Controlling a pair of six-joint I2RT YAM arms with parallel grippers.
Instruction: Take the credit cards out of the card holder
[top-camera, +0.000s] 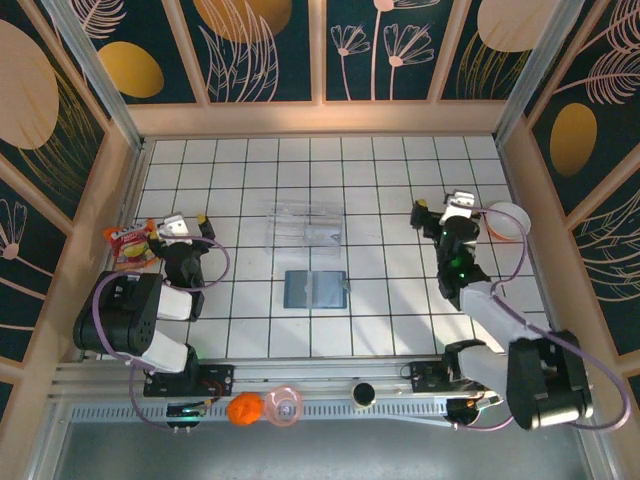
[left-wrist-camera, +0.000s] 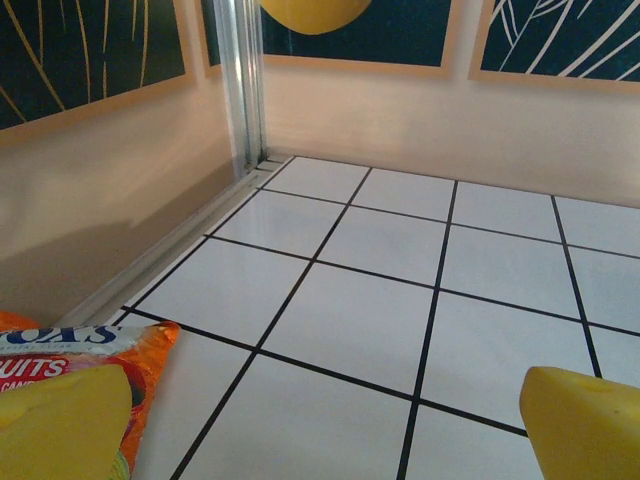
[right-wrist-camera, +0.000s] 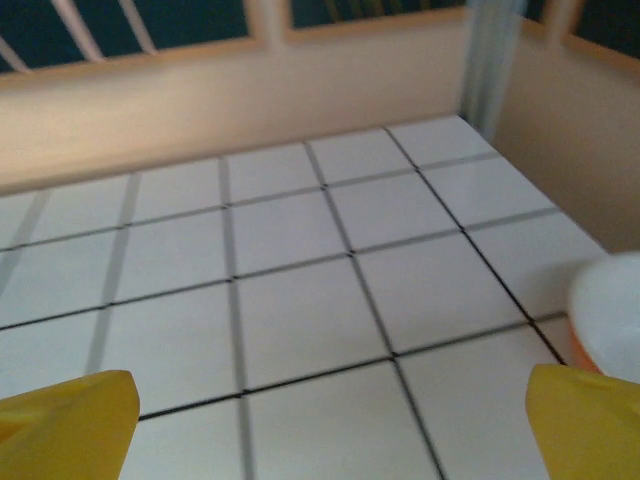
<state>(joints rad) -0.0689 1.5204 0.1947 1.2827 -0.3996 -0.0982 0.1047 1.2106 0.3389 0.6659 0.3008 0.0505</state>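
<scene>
Card holder (top-camera: 315, 289) unfolded near clear tray (top-camera: 304, 225); left end effector (left-wrist-camera: 320, 430), right end effector (right-wrist-camera: 325, 425) released.

Bright, even light with soft glare on the white tiled floor (left-wrist-camera: 360, 320). Right wrist view is blurred; left wrist view sharp.

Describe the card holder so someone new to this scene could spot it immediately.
On the white tiled table, look at the centre. The card holder lies flat just below the clear plastic tray in the top view. Unlike that see-through tray, it is opaque slate-blue.
</scene>
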